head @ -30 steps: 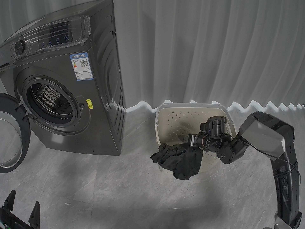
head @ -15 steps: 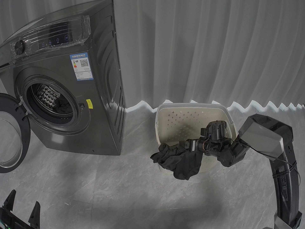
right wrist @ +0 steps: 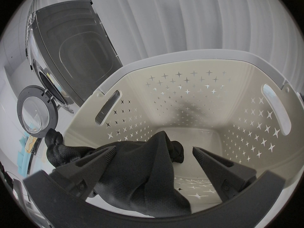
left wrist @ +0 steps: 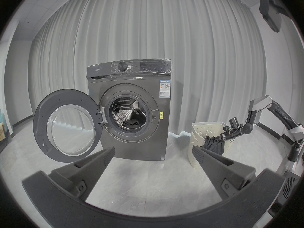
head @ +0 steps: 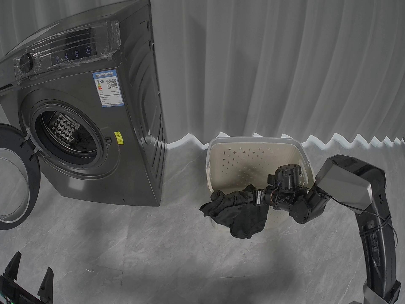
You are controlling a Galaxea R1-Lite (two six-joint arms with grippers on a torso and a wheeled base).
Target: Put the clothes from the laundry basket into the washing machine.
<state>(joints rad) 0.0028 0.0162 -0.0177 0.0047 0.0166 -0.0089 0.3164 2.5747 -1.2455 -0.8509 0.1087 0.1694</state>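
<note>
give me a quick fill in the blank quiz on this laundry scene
The door of the washing machine is ____.
The dark garment is draped over the rim of the ____.
The ____ claw is at that garment, fingers apart.
Missing: open; laundry basket; right.

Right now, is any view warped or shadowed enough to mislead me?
Head view: the grey front-loading washing machine looks tilted; a broad shadow darkens the tiled floor before the cream perforated plastic laundry basket. Left wrist view: pale curtain folds bow, corners black. Right wrist view: basket rim arches, shadow patch on its far wall.
</note>
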